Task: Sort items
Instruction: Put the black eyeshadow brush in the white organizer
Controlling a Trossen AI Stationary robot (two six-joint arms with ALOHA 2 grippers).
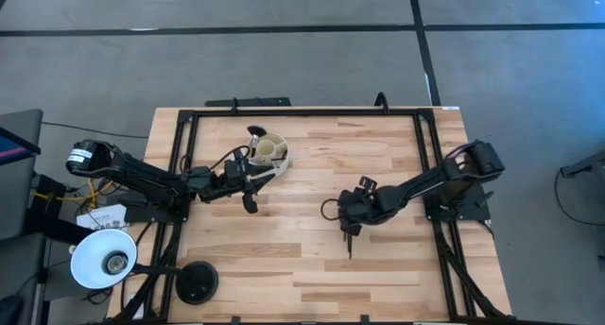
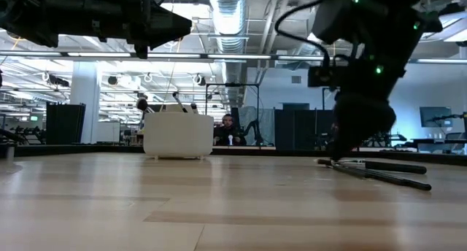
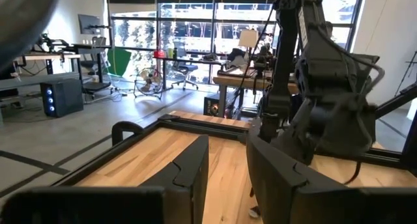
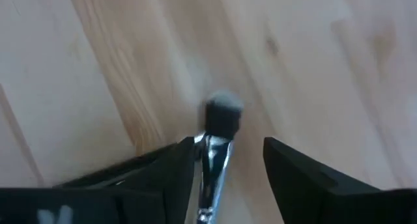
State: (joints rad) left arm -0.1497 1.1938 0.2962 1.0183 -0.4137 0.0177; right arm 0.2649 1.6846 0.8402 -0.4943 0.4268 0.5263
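Observation:
The round cream divided cup (image 1: 272, 152) stands on the table's far left part, and brushes stick up out of it (image 2: 143, 103). A thin brush with a silvery ferrule and a small dark head (image 4: 223, 113) lies flat on the wood. My right gripper (image 4: 229, 152) is open and points down over this brush, one finger on each side of its ferrule. In the low view, thin dark brush handles (image 2: 387, 176) lie on the table under that arm. My left gripper (image 1: 250, 202) hovers open just near of the cup and holds nothing. My right gripper comes from above with the brush's ferrule (image 4: 214, 160) between its open fingers. The ferrule lies close against one finger (image 4: 186, 162). I cannot tell whether they touch. The brush rests flat on the table.
A black frame rail (image 1: 302, 112) runs around the wooden table. Off its near left corner hangs a white lamp (image 1: 104, 259) shade, and a round black base (image 1: 197, 282) stands on the wood in that corner. Bare wood (image 1: 284, 259) lies between the two arms and toward the near edge. A person (image 2: 228, 125) sits far behind the cup.

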